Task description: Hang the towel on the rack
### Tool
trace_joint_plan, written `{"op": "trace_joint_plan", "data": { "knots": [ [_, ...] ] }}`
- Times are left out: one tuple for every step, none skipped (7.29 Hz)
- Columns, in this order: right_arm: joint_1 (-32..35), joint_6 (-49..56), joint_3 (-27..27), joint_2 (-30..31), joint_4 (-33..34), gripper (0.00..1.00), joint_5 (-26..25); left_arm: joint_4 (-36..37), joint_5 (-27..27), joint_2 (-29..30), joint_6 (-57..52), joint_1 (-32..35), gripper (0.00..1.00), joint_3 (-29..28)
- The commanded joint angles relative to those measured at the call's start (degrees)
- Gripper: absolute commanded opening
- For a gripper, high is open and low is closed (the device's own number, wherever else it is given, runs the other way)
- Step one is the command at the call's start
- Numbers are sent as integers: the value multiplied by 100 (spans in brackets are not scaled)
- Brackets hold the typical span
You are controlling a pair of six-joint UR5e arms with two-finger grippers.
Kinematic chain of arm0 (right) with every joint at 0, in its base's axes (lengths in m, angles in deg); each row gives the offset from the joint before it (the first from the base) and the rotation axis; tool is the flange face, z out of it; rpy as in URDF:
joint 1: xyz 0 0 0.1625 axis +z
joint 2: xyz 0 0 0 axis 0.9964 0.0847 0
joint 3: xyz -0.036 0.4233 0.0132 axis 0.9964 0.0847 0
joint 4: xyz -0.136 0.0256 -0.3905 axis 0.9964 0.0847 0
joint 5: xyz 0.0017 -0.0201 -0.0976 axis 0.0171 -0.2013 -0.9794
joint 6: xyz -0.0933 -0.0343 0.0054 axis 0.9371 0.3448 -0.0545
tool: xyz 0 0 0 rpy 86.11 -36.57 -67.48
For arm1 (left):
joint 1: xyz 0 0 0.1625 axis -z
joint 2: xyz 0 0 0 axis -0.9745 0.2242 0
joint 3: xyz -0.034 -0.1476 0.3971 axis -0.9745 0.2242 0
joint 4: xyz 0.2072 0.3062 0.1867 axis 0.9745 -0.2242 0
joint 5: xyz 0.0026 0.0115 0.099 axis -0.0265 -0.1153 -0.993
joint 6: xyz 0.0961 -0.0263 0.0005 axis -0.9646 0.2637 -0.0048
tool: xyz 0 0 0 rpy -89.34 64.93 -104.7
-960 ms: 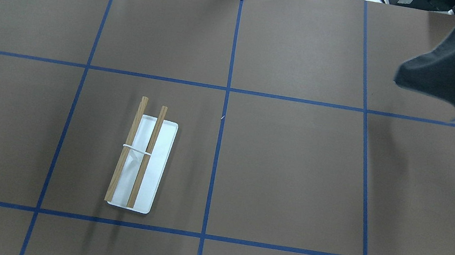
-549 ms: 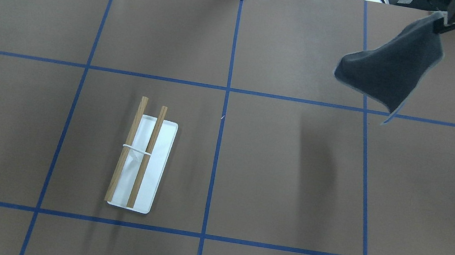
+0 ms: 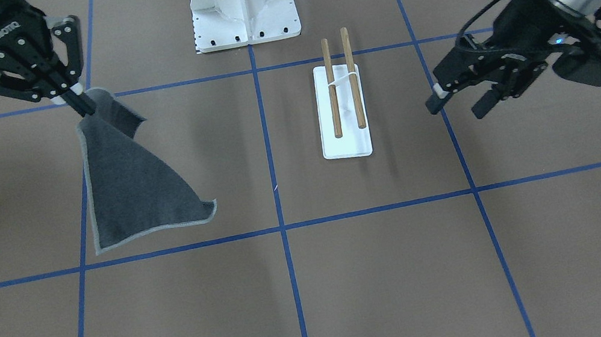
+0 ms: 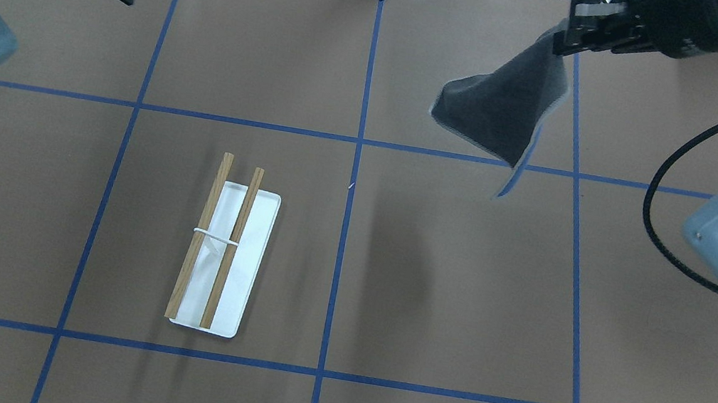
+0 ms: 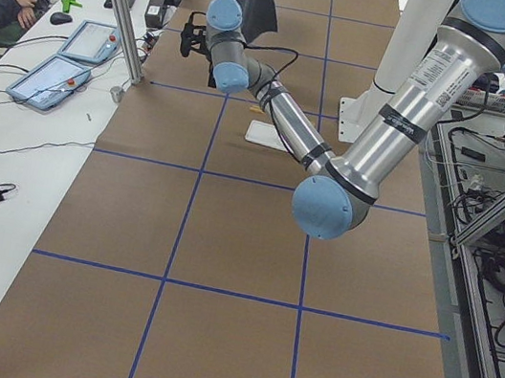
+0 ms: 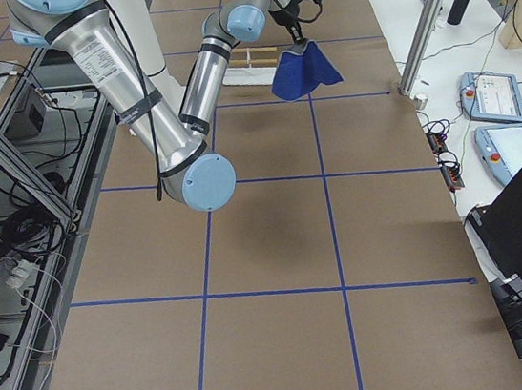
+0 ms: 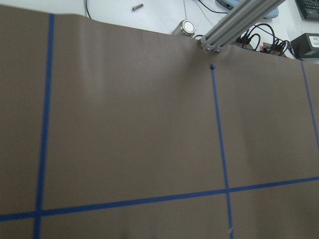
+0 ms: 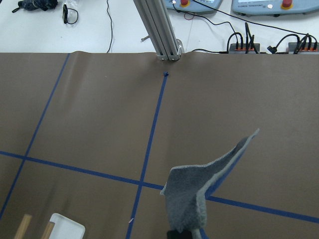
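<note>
Rack (image 4: 223,248) — whole overhead, clipped in right wrist view

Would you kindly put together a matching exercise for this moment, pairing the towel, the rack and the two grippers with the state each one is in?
Column one:
1. towel
2. rack
3. left gripper
4. right gripper

Column two:
A. open, holding nothing
B. hanging from one corner
C. shut on a towel corner
D. standing with both rods bare

Pairs: 1-B, 2-D, 3-A, 4-C
</note>
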Motion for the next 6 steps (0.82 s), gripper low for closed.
{"op": "trace_joint_plan", "data": {
  "knots": [
    [-990,-722,12,-153,-686,0,-1312,-15,-477,662,1797,-641,98,-111],
    [-1369,-837,38,-319,-688,0,-1884,-33,-1046,970,2265,-957,98,-251],
    [-1686,-865,47,-425,-696,0,-2351,-33,-1357,1190,2600,-1204,98,-418],
    [-1837,-865,39,-504,-688,0,-2529,-172,-1447,1279,2882,-1267,97,-463],
    [-1908,-926,38,-514,-688,0,-2635,-617,-1448,1272,3259,-1285,96,-585],
    [-1917,-953,38,-549,-688,0,-2671,-717,-1448,1350,3376,-1312,94,-674]
  ]
}}
